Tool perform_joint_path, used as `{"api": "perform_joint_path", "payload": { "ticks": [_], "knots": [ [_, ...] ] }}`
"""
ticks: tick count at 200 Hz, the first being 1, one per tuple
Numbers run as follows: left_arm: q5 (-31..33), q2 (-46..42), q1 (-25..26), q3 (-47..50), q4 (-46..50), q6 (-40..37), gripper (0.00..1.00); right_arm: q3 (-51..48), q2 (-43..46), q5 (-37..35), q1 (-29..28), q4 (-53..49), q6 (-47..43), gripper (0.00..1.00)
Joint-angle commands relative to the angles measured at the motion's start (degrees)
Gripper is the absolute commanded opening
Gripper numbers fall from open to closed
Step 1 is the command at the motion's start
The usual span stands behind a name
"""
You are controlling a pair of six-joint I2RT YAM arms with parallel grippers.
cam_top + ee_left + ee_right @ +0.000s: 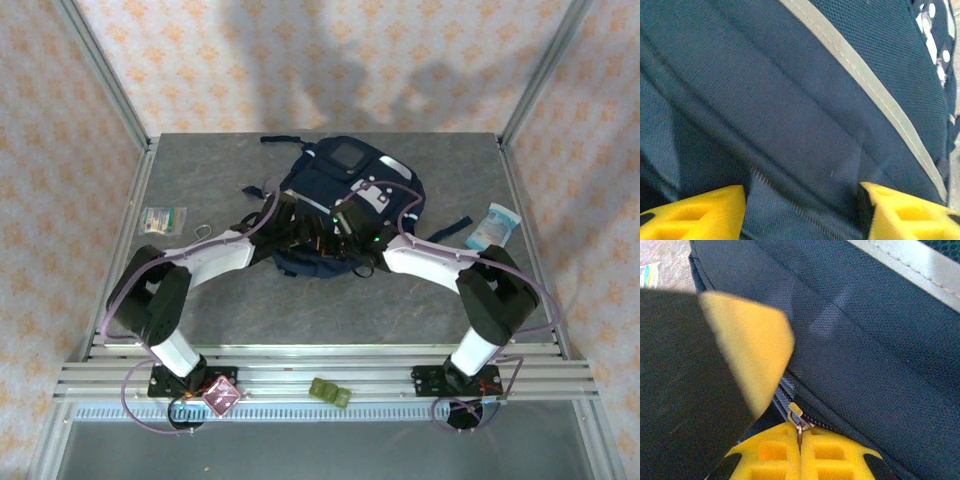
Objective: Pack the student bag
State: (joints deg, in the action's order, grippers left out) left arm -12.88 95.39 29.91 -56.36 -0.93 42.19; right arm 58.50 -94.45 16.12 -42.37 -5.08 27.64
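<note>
Evidently soft, floppy: student bag (335,185), mid table (300,310). Pinching zipper pull (796,418) with right gripper (800,442), pressed together; left gripper (801,210) spread over navy fabric. Best taken by pull, not loose cloth.

Small greenish packet (163,217), white-blue pouch (493,225), perhaps tissues

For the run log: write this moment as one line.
left gripper: open, at student bag | right gripper: shut on zipper pull
</note>
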Motion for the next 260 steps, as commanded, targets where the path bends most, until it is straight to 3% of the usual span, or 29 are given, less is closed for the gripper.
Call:
{"api": "perform_joint_path", "payload": {
  "ticks": [1,21,67,109,170,194,215,227,243,260],
  "knots": [
    [3.3,2.7,-0.2,-4.2,-2.0,0.2,0.32,2.3,0.2,-0.3,-0.7,1.0,-0.8,0.0],
    [3.7,4.3,-1.5,-5.4,-0.9,-0.2,0.0,1.0,1.7,-4.1,-0.8,-2.5,-1.6,0.0],
    [0.5,2.7,-5.8,-0.8,-4.2,0.2,0.0,-6.4,8.9,-10.7,6.2,-8.3,-4.7,0.0],
    [0.8,1.4,-6.3,-1.0,-2.7,-2.3,0.0,-4.2,7.7,-21.4,15.3,-13.2,-6.3,0.0],
    [2.2,-0.1,-6.3,-0.5,-1.1,-4.3,0.0,1.0,4.1,-29.1,20.0,-12.5,1.0,0.0],
    [2.4,-0.2,-6.3,-0.4,-0.4,-4.9,0.0,3.4,4.1,-28.3,20.9,-11.1,1.7,0.0],
    [2.8,-0.9,-6.3,0.0,-1.1,-4.9,0.0,4.3,4.7,-26.0,20.9,-11.4,1.7,0.05],
    [2.2,-1.2,-6.3,-0.6,-0.9,-4.8,0.0,3.6,5.8,-24.3,20.9,-11.4,0.9,0.22],
    [1.6,-1.9,-6.2,-1.8,0.4,-5.2,0.39,2.0,8.3,-23.0,20.9,-11.0,0.0,0.46],
    [2.3,-4.4,-6.2,-1.9,0.7,-5.8,0.5,0.4,11.2,-22.4,20.9,-10.1,-1.0,0.59]
  ]
}}
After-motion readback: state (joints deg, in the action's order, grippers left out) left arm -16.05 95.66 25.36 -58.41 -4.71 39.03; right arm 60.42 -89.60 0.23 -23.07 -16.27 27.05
